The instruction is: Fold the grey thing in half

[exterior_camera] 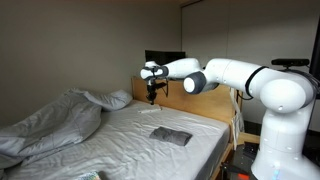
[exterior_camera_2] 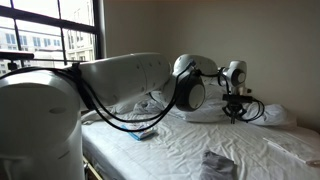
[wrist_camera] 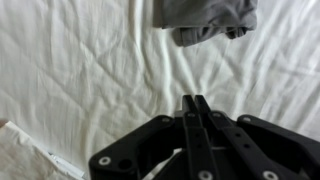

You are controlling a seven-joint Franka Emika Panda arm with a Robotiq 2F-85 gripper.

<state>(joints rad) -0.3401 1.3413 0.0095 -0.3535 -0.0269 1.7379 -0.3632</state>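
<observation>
Bedroom: one bed with whitish sheet (exterior_camera: 125,125), wooden headboard (exterior_camera: 195,105), and a window (exterior_camera_2: 45,30) to one side.

Item 1: the grey thing (exterior_camera: 170,135). Small dark charcoal cloth lying on the sheet, toward the side of the mattress nearest the robot's base. It is well apart from the rumpled light grey blanket (exterior_camera: 50,125). In the wrist view its near edge looks bunched and turned over. Whether it is already halved cannot be told.

Item 2: hand (exterior_camera: 152,97). Clenched on nothing, fingertips pressed together, no fabric between them.

Hazards, as judged:
- A clenched hand lowered onto the cloth would only push and wrinkle it, so the jaws must part first.
- A pinch taken too deep may gather the sheet along with the cloth and drag both.
- A grip on the bunched edge rather than a corner would probably give a lopsided fold.

Pose: arm stretched out nearly level from its base beside the bed, with the wrist turned down. The hand points straight down above bare sheet, clear of the mattress. It hangs toward the headboard end, apart from the cloth, which sits at the top edge of the wrist view.
</observation>
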